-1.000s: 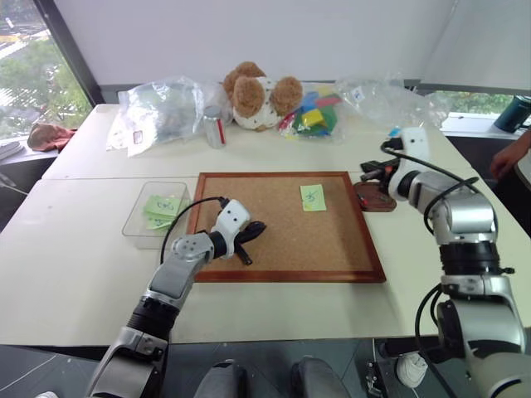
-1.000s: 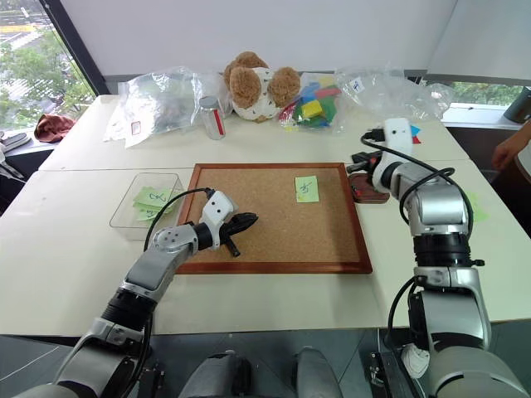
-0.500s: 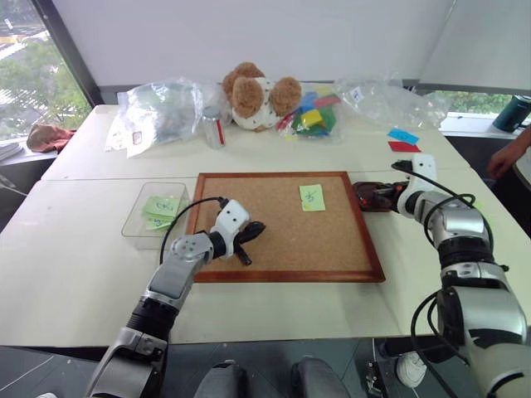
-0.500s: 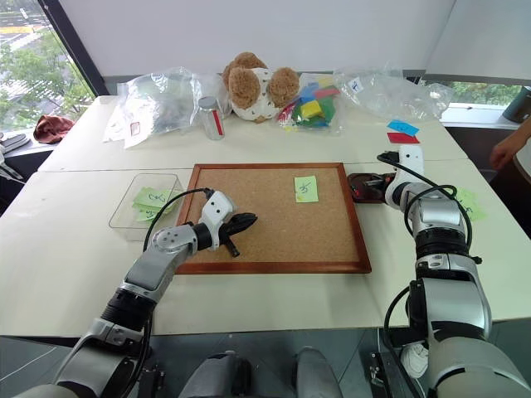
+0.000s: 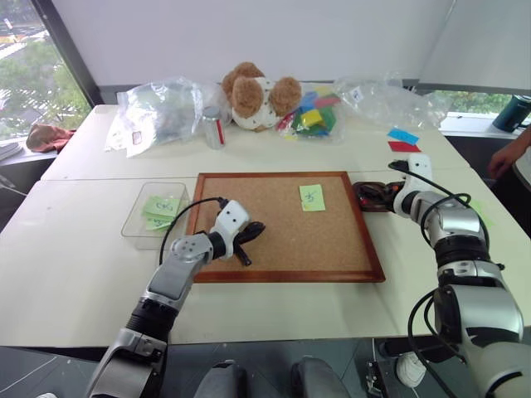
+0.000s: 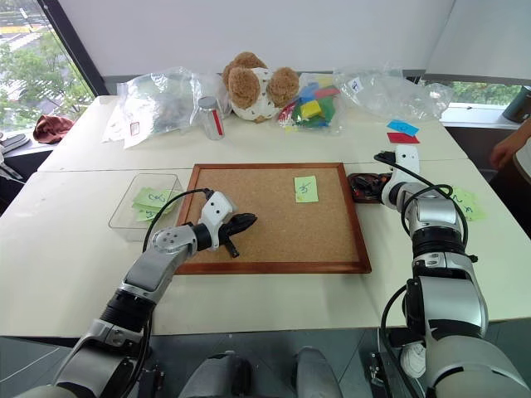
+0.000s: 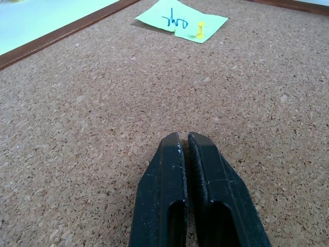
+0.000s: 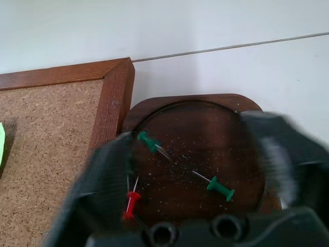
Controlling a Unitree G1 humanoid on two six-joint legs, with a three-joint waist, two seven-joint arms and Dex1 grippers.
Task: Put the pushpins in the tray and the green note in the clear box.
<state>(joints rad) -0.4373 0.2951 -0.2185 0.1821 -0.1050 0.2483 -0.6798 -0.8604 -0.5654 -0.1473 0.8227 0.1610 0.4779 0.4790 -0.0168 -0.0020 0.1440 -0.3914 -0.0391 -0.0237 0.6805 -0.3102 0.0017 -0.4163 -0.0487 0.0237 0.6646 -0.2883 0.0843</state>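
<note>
The cork board [image 5: 286, 224] is lying in the middle of the white table [image 5: 83, 274], with the clear box [image 5: 154, 215] just beside its left edge, already holding green notes. One green note [image 5: 312, 197] is sitting near the board's far right corner, a yellow pushpin [image 7: 200, 30] standing in it. The left gripper [image 5: 253, 232] is resting over the board's near left part with its jaws pressed together on nothing. The right gripper [image 8: 205, 170] is hovering over the dark wooden tray [image 8: 198, 110] beside the board's right edge, jaws spread wide apart (blurred in its wrist view), with several pushpins [image 8: 149, 141] lying inside. The risk now is, I judge, the note tearing if it is pulled before its pin comes out, or the spread fingers knocking the tray and scattering pins.
</note>
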